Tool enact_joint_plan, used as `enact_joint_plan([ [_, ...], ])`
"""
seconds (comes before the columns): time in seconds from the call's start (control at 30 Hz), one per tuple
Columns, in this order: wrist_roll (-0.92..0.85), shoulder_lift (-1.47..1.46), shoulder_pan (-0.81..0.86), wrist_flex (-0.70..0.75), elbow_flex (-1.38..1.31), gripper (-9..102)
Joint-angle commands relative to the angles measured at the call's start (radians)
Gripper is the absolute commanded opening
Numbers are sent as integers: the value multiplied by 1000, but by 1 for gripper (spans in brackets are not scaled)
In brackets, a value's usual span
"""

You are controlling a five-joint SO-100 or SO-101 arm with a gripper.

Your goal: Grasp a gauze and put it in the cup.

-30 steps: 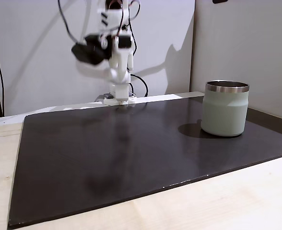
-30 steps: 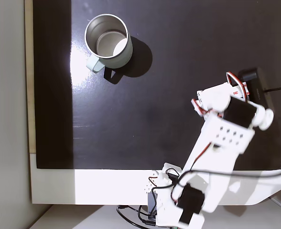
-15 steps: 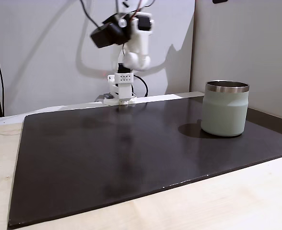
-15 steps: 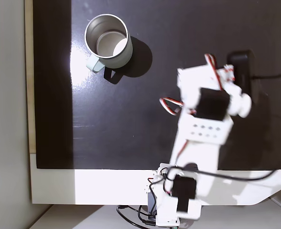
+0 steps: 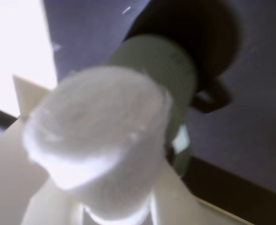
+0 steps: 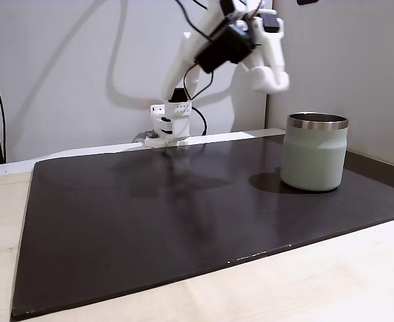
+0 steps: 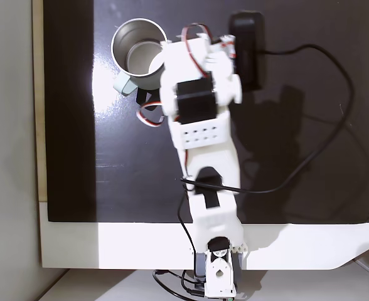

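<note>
The white plastic two-finger gripper [image 5: 114, 206] grips the fuzzy white cylindrical gauze roll [image 5: 98, 140] – soft, blurred in the wrist view. The smooth sage-green steel-rimmed cup [image 7: 137, 53] stands near the matte black mat's [image 7: 285, 188] far corner – arm just beside it.

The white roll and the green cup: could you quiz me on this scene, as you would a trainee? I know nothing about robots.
1. True or false: the gauze lies on the black mat.
2. In the fixed view from above, the arm reaches toward which thing? A) the cup B) the mat's bare right side C) the wooden strip
3. Fill in: in the fixed view from the side, the cup stands ____ on the mat.

Key
1. False. The wrist view shows the roll held up close to the camera, with the cup behind and below it.
2. A
3. upright
</note>
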Motion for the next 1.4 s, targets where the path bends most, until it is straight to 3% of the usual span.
enact_joint_plan([
  [0.0, 15, -54, -66, -32, -175, 0],
  [0.33, 5, -253, -218, -92, -380, 0],
  [0.77, 6, -302, -187, -78, -445, 0],
  [1.0, 54, -302, -170, -60, -459, 23],
  [1.37, 58, -305, -169, -44, -459, 25],
])
